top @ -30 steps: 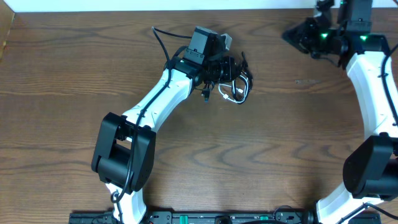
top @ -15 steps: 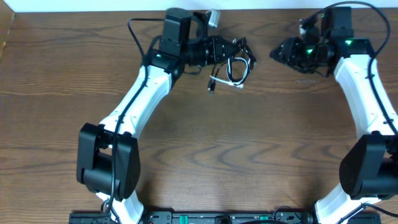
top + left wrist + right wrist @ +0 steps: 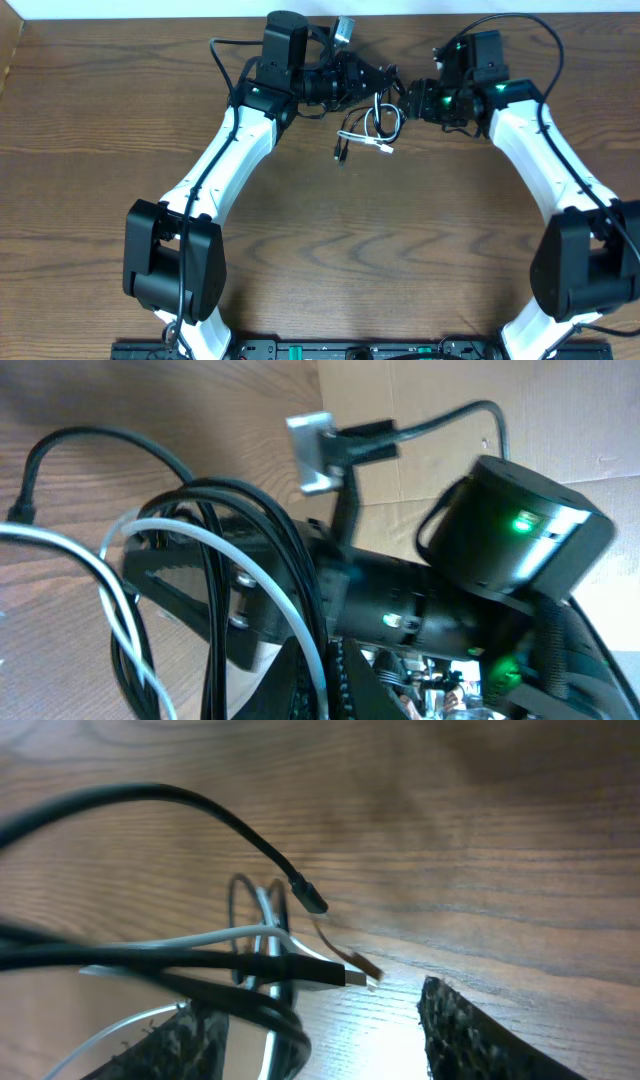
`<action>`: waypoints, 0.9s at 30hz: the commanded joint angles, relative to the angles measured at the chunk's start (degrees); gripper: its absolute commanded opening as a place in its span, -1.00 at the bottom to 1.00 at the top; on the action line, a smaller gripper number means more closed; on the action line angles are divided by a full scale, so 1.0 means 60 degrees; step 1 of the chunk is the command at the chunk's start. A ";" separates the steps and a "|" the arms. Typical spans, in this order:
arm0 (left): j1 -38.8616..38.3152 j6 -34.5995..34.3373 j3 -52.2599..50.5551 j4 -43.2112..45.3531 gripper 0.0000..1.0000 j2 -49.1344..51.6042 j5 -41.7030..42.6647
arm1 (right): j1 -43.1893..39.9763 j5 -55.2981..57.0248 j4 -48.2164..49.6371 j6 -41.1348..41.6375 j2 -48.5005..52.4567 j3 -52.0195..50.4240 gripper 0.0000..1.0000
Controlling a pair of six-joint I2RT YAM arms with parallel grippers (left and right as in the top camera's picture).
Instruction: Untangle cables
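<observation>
Thin black cord (image 3: 200,803), thin white cord (image 3: 200,937): interlooped in one small tangle, plug ends trailing toward 7 o'clock; sited at 12 o'clock of brown wood-grain counter (image 3: 300,250). Left tool (image 3: 385,79), 10 o'clock of tangle: clamped on loops. Right tool (image 3: 411,100), 3 o'clock: fingers spread wide.

Right wrist: right gripper fingers (image 3: 470,1030) cut by bottom edge; black cable (image 3: 150,792) exits left of them. Overhead: left gripper (image 3: 380,80) tips buried among cables (image 3: 385,122); crossings unresolvable.
</observation>
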 commanded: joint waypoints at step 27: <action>0.0474 0.3173 0.0208 -0.2506 -0.85 -0.0433 -0.1002 | -0.0415 0.0124 -0.1202 -0.0299 0.1122 0.0066 -0.98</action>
